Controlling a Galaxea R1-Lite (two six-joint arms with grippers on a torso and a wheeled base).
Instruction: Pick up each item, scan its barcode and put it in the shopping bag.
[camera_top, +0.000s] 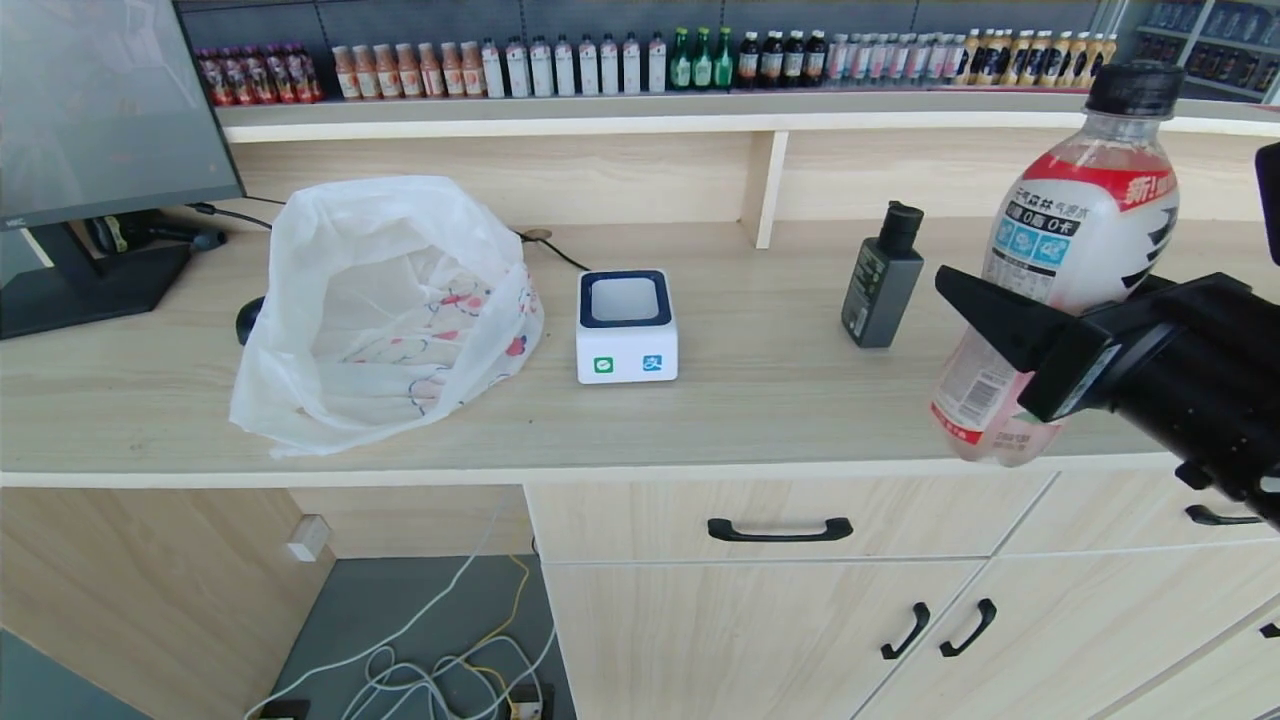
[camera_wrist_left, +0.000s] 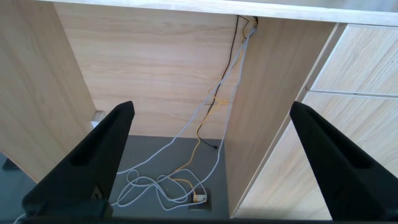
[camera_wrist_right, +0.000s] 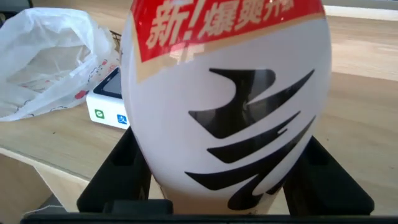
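Right gripper (camera_top: 1040, 300), clamped round a tilted drink bottle (camera_top: 1085, 215) at near right above the counter (camera_top: 760, 420) edge; its rounded body could slip on the swing left to the scanner (camera_top: 627, 325).

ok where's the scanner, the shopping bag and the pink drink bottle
scanner (camera_top: 627, 352), head view, on its white front face
shopping bag (camera_top: 300, 390), head view, on the near wall of the plastic
pink drink bottle (camera_top: 1085, 225), head view, on its upper label
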